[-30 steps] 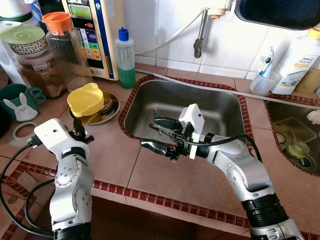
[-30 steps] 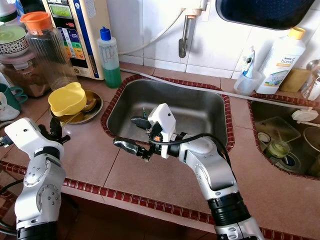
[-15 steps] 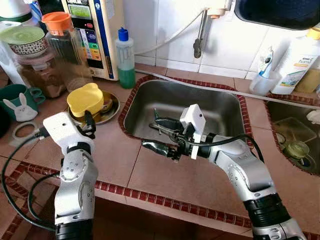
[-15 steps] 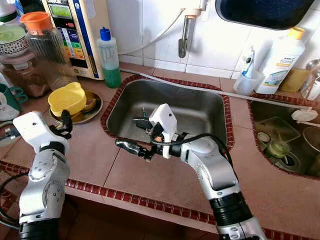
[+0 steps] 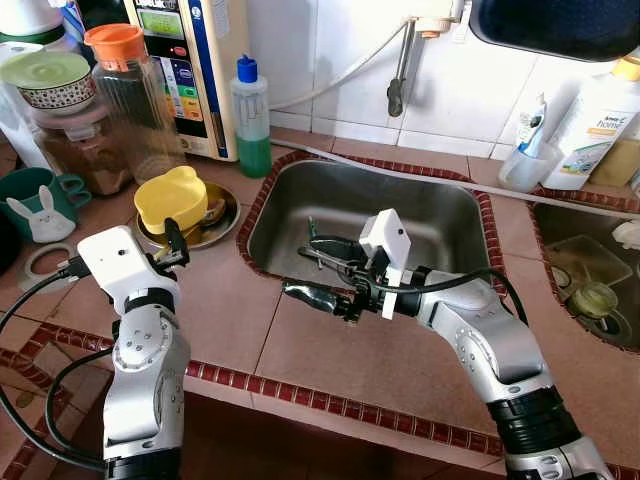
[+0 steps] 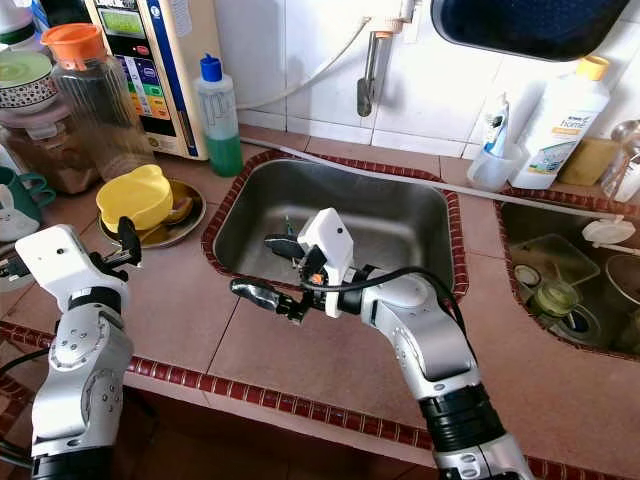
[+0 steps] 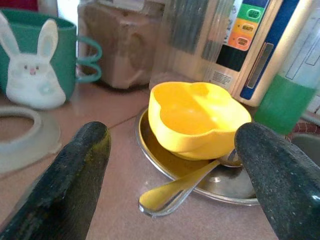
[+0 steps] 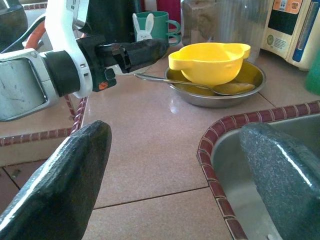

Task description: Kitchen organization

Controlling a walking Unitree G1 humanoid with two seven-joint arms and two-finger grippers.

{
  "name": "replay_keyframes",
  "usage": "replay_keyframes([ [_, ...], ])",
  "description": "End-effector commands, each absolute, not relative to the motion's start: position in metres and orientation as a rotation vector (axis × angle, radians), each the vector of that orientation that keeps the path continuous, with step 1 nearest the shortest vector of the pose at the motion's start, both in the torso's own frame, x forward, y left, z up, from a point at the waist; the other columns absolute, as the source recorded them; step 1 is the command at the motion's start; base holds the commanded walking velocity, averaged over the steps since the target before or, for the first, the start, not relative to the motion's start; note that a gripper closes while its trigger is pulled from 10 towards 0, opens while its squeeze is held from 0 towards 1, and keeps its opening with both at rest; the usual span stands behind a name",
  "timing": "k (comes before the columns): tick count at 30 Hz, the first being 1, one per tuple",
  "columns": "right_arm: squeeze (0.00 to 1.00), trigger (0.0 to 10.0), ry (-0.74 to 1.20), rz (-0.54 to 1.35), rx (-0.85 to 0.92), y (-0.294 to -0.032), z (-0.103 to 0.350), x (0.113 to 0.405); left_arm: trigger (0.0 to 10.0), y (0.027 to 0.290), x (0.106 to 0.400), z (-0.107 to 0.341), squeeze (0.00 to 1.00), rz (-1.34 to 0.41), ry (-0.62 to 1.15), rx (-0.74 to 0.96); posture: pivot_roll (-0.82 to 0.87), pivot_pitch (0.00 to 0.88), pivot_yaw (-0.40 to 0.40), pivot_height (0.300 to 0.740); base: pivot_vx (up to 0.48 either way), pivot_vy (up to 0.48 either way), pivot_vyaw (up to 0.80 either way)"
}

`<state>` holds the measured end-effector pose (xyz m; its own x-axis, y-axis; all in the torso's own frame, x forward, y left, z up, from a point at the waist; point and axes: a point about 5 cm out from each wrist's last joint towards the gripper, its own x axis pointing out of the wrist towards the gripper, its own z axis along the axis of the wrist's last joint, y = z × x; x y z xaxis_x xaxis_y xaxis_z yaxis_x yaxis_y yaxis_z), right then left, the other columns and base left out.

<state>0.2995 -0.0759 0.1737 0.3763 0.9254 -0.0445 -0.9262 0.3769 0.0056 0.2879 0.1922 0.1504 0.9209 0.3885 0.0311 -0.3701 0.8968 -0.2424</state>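
Yellow bowl (image 7: 198, 119), left gripper (image 7: 172, 167) spread

Kitchen counter (image 5: 330, 350) of reddish-brown tiles, its front edge trimmed with a dark red tile border (image 5: 300, 395). A stainless-steel sink (image 5: 420, 215) is set into the counter and framed by the same red trim; a second, shallower basin (image 5: 590, 270) lies to its right. The wall (image 5: 340, 50) behind is faced with white tiles, from which a tap (image 5: 400, 75) hangs over the sink. Lighting is bright and even.
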Motion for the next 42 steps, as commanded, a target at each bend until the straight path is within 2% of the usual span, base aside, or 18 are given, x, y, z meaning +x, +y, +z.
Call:
replay_keyframes([
  [1, 0.10, 10.0, 0.025, 1.197, -0.047, -0.075, 0.179, 0.300, 10.0, 0.194, 0.289, 0.144, 0.07, 0.427, -0.039, -0.274, 0.11, 0.039, -0.021, 0.740, 0.000, 0.000, 0.00],
  [2, 0.09, 10.0, 0.025, 1.198, -0.048, -0.075, 0.179, 0.300, 10.0, 0.194, 0.290, 0.141, 0.00, 0.432, -0.029, -0.306, 0.11, 0.040, -0.022, 0.740, 0.000, 0.000, 0.00],
  [7, 0.09, 10.0, 0.028, 1.206, -0.052, -0.076, 0.180, 0.298, 10.0, 0.192, 0.298, 0.129, 0.00, 0.445, 0.026, -0.412, 0.10, 0.047, -0.026, 0.740, 0.000, 0.000, 0.00],
  [20, 0.10, 10.0, 0.060, 1.260, -0.032, -0.078, 0.181, 0.288, 10.0, 0.183, 0.324, 0.137, 0.00, 0.403, 0.002, -0.503, 0.07, 0.059, -0.027, 0.740, 0.000, 0.000, 0.00],
  [24, 0.08, 10.0, 0.095, 1.360, 0.008, -0.076, 0.182, 0.276, 10.0, 0.181, 0.328, 0.139, 0.00, 0.392, -0.008, -0.509, 0.06, 0.060, -0.027, 0.740, 0.000, 0.000, 0.00],
  [25, 0.00, 10.0, 0.097, 1.366, 0.006, -0.076, 0.182, 0.275, 10.0, 0.181, 0.328, 0.139, 0.00, 0.392, -0.008, -0.509, 0.06, 0.060, -0.027, 0.740, 0.000, 0.000, 0.00],
  [28, 0.00, 10.0, 0.110, 1.371, -0.001, -0.077, 0.180, 0.273, 10.0, 0.182, 0.330, 0.138, 0.00, 0.396, -0.014, -0.522, 0.06, 0.061, -0.028, 0.740, 0.000, 0.000, 0.00],
  [29, 0.00, 10.0, 0.113, 1.372, -0.003, -0.077, 0.179, 0.273, 2.7, 0.182, 0.330, 0.138, 0.00, 0.399, -0.016, -0.525, 0.06, 0.060, -0.028, 0.740, 0.000, 0.000, 0.00],
  [30, 0.00, 10.0, 0.114, 1.372, -0.002, -0.077, 0.179, 0.273, 1.3, 0.183, 0.330, 0.138, 0.00, 0.401, -0.018, -0.528, 0.06, 0.060, -0.026, 0.740, 0.000, 0.000, 0.00],
  [31, 0.00, 10.0, 0.114, 1.372, -0.002, -0.077, 0.179, 0.273, 1.3, 0.183, 0.330, 0.138, 0.00, 0.401, -0.018, -0.528, 0.06, 0.060, -0.026, 0.740, 0.000, 0.000, 0.00],
  [32, 0.00, 10.0, 0.115, 1.373, -0.001, -0.077, 0.179, 0.272, 0.0, 0.184, 0.330, 0.138, 0.00, 0.402, -0.021, -0.537, 0.06, 0.060, -0.026, 0.740, 0.000, 0.000, 0.00],
  [42, 0.00, 10.0, 0.128, 1.368, -0.005, -0.078, 0.179, 0.272, 0.0, 0.191, 0.330, 0.139, 0.00, 0.431, -0.043, -0.534, 0.06, 0.059, -0.025, 0.740, 0.000, 0.000, 0.00],
])
